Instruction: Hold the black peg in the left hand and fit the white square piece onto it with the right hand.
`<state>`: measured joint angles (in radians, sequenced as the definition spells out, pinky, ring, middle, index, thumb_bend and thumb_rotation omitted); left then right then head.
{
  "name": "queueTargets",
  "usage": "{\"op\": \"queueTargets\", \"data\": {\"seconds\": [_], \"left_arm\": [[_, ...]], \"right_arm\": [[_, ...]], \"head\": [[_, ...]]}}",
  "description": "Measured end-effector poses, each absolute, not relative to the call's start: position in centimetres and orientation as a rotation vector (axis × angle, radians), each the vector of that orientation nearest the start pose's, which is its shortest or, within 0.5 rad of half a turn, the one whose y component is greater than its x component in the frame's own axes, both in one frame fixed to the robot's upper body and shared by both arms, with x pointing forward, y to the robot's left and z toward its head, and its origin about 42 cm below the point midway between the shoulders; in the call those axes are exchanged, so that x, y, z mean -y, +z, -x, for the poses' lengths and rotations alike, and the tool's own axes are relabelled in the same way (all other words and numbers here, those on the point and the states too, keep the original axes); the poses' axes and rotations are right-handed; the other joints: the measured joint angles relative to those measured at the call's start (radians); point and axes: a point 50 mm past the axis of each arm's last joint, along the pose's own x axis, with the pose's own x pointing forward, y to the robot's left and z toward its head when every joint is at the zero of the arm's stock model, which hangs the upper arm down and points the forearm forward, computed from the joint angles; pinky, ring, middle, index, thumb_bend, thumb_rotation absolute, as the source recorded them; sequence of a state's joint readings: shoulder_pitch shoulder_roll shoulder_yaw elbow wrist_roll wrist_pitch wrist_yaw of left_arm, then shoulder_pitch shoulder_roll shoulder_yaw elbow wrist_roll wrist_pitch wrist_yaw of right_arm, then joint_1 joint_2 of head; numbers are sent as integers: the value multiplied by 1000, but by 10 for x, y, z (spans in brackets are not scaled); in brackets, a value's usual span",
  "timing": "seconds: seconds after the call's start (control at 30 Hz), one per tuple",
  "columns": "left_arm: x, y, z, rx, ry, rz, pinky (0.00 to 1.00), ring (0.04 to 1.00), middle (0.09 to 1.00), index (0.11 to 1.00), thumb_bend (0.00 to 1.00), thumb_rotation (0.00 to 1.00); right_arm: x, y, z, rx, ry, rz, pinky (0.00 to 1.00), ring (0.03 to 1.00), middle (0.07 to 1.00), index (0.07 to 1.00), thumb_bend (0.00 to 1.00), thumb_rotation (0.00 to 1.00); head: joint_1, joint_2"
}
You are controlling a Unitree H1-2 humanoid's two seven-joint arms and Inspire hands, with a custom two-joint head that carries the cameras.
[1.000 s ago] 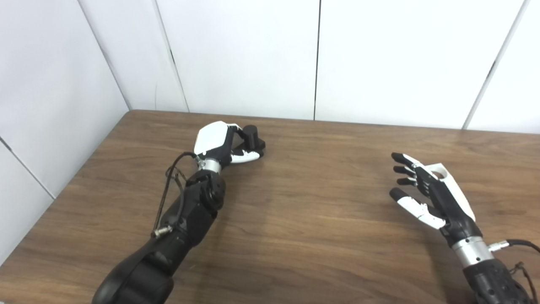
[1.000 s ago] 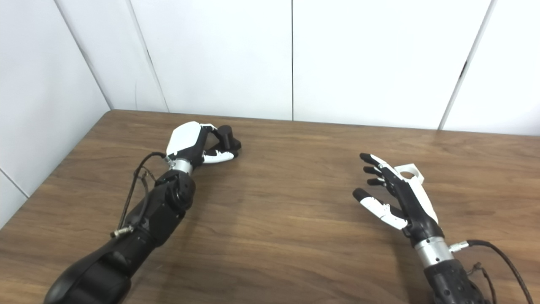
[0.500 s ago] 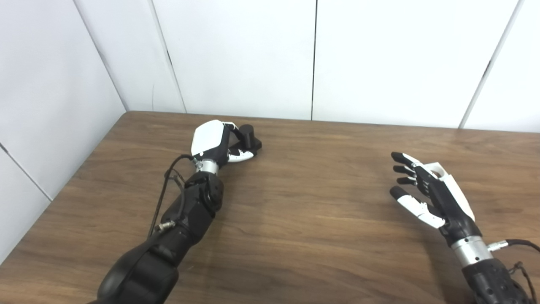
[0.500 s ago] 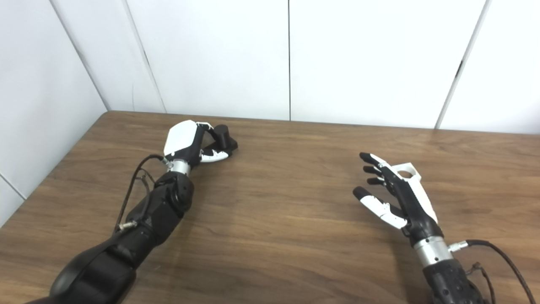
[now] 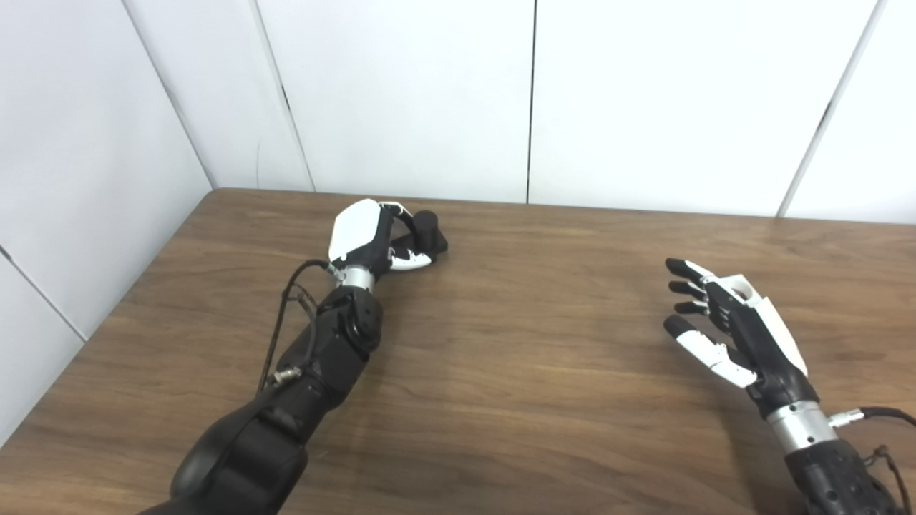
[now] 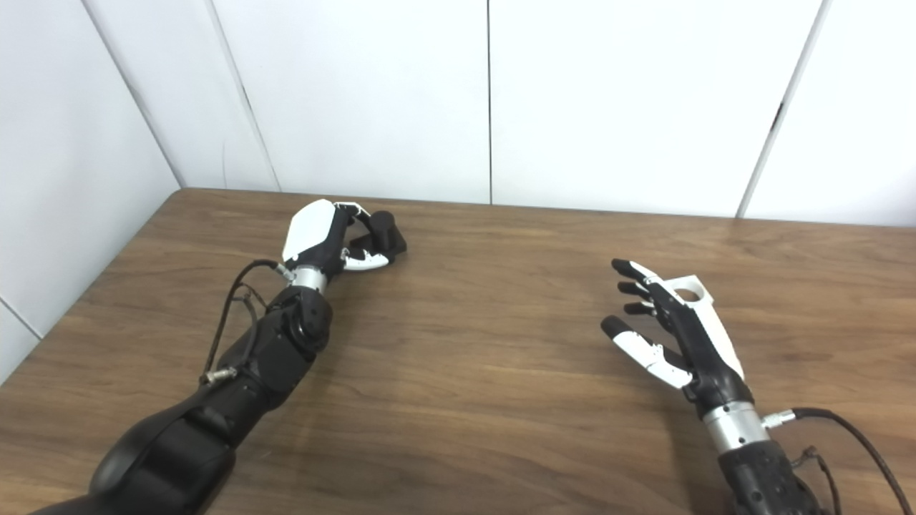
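The black peg (image 5: 428, 229) stands on its flat base at the far left of the wooden table (image 5: 529, 372). My left hand (image 5: 368, 239) is wrapped around it, with the fingers curled over the post and the white thumb (image 5: 409, 262) beside the base. The white square piece (image 6: 693, 292), which has a round hole, lies on the table at the right and is partly hidden behind my right hand (image 6: 669, 332). My right hand is open and empty, palm facing left, with its fingers spread just left of the piece.
White wall panels (image 5: 529, 100) rise directly behind the table's far edge and along its left side. Cables hang off both forearms, one at the left (image 5: 283, 336) and one at the right (image 6: 844, 429).
My left hand's fingers have drawn in tighter around the black peg. The camera has shifted slightly. My right hand and the white piece have not moved.
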<state>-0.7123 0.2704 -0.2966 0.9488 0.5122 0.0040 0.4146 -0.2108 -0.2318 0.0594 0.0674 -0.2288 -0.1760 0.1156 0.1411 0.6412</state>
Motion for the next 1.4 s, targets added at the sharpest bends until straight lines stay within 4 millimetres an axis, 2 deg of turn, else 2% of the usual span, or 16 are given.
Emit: {"op": "queueTargets", "data": {"seconds": [0.3, 0.47, 0.93, 1.13, 1.4], "left_arm": [[-257, 134, -482, -1, 75, -1012, 686, 804, 801, 489, 513, 85], [-244, 137, -472, 22, -4, -1010, 676, 800, 802, 489, 512, 86], [-212, 143, -431, 112, -175, -955, 702, 816, 807, 488, 515, 85], [-200, 144, -413, 149, -242, -969, 654, 789, 804, 490, 515, 87], [-188, 144, -386, 184, -304, -947, 680, 788, 800, 491, 516, 85]], "right_arm": [[249, 156, -348, 296, 213, 486, 746, 844, 894, 866, 640, 750], [249, 161, -347, 313, 209, 488, 751, 844, 894, 866, 632, 744], [254, 163, -348, 308, 185, 477, 756, 851, 900, 868, 661, 750], [258, 164, -349, 302, 172, 471, 768, 860, 906, 873, 662, 747], [260, 168, -349, 293, 161, 472, 757, 858, 905, 875, 675, 761]], "head": [[-40, 6], [-52, 8], [-94, 18], [-109, 26], [-120, 29]]}}
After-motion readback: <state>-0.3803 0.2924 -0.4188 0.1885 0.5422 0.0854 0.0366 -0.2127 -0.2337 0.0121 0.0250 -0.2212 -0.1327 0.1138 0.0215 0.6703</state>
